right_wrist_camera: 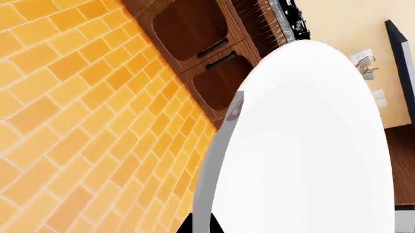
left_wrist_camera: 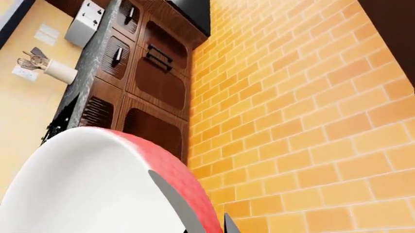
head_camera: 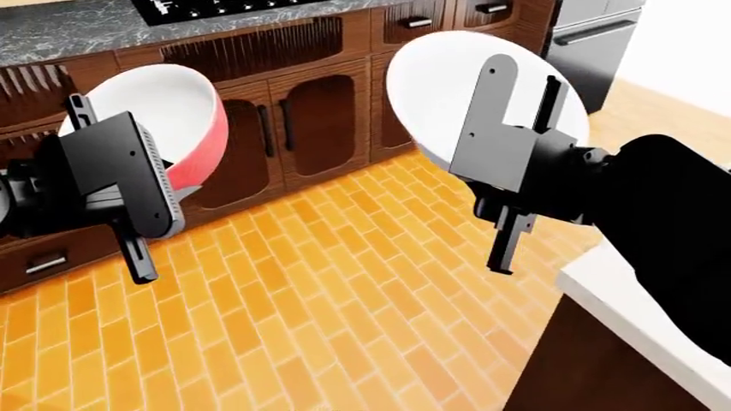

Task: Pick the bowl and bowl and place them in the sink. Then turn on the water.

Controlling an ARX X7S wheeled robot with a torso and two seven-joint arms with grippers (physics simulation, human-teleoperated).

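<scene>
Left bowl (head_camera: 171, 116) and right bowl (head_camera: 446, 94) hang before the cabinets (head_camera: 308, 120).

Red bowl (head_camera: 171, 120): lower rim hidden behind the left gripper (head_camera: 143, 227) in the head view; cut off by the frame edge in the left wrist view. White bowl (head_camera: 457, 81): partly covered by the right gripper (head_camera: 508, 163); jaw contact points not discernible.
</scene>
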